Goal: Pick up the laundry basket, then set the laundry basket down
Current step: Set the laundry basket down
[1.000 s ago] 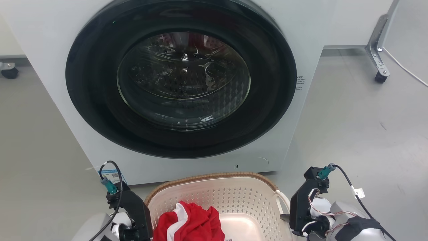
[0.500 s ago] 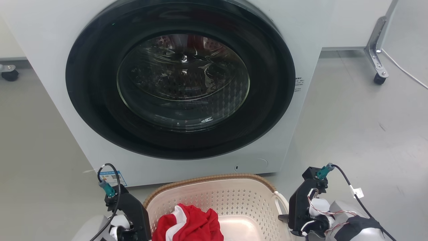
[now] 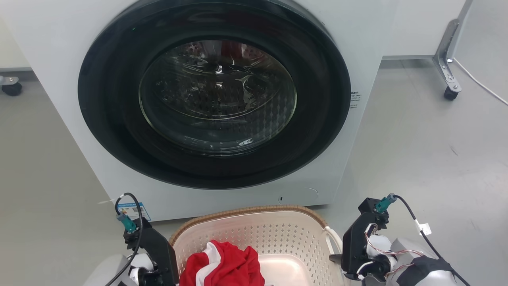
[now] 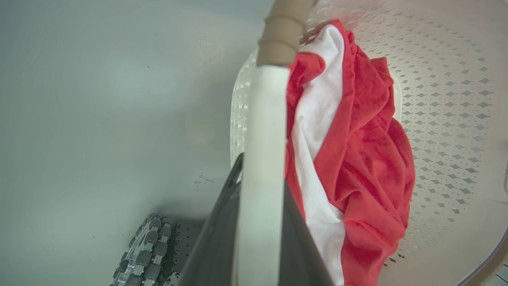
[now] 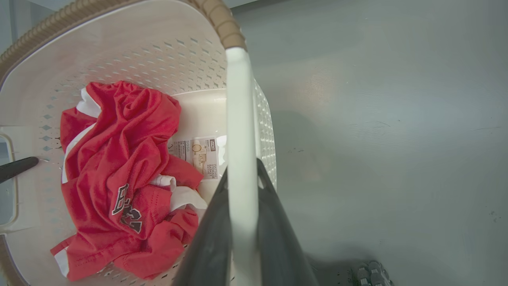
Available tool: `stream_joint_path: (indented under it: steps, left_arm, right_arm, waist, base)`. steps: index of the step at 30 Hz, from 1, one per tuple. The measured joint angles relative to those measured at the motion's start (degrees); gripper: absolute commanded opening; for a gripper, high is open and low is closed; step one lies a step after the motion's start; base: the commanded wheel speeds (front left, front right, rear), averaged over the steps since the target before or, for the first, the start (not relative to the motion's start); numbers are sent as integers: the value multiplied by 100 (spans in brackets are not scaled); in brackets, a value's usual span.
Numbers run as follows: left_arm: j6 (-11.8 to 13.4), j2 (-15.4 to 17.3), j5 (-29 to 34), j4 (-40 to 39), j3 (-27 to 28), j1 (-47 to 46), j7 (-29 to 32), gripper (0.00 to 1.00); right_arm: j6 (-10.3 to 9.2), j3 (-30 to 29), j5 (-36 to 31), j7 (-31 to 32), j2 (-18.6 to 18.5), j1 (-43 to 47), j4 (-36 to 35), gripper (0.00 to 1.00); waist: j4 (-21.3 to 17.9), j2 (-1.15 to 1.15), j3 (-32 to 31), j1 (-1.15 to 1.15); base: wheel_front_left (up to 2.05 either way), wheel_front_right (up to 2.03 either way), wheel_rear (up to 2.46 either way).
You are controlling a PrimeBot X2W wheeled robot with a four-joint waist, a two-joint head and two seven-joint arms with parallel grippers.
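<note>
Cream laundry basket [image 3: 254, 234] hardly moved; left claw [image 4: 262, 178] and right claw [image 5: 242, 171] still grip it.

Head view is shifted slightly leftward overall; camera movement is assumed. Against the washing machine [image 3: 369, 47], the left gripper [image 3: 160, 256] and the laundry basket [image 3: 246, 209] are seen marginally lower, perhaps; the difference is barely discernible.

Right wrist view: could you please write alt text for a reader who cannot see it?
The right tool grips the white side handle of the laundry basket between its dark fingers. A crumpled red and white garment lies inside it; grey floor is at the right.
</note>
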Motion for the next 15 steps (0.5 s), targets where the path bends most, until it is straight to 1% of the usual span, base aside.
stream_joint_path:
  steps: [15]
  left_arm:
    - [0,11,-1,-71,-78,5,-110,0]
  right_arm:
    - [0,58,101,-92,0,-15,30,0]
  waist:
    - [17,0,-8,0]
  base:
    - [0,0,0]
